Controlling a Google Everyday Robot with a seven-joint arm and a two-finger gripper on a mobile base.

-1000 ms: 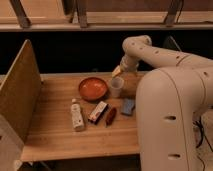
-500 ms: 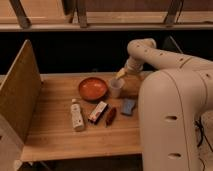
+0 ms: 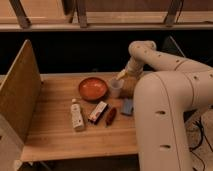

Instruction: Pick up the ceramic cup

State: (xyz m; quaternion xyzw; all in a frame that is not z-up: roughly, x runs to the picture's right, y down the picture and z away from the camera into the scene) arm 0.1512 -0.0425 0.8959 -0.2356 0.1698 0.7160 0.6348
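The ceramic cup [image 3: 115,88] is small and whitish. It stands upright on the wooden table [image 3: 60,135], just right of the red-orange bowl [image 3: 92,88]. My gripper [image 3: 120,77] hangs from the white arm [image 3: 150,55] and sits right at the cup's upper right rim, pointing down and left into it. The cup rests on the table and is not lifted. The gripper's tip is partly merged with the cup's rim in this view.
A white bottle [image 3: 77,115] lies in front of the bowl. Next to it are a snack packet [image 3: 98,111], a dark red item [image 3: 110,116] and a blue item [image 3: 127,106]. A tall wooden panel [image 3: 20,90] walls the left side. My large arm body [image 3: 165,120] fills the right.
The arm's upper joint has shifted slightly right and the gripper has dropped a little toward the cup's rim. The cup and other objects have not moved.
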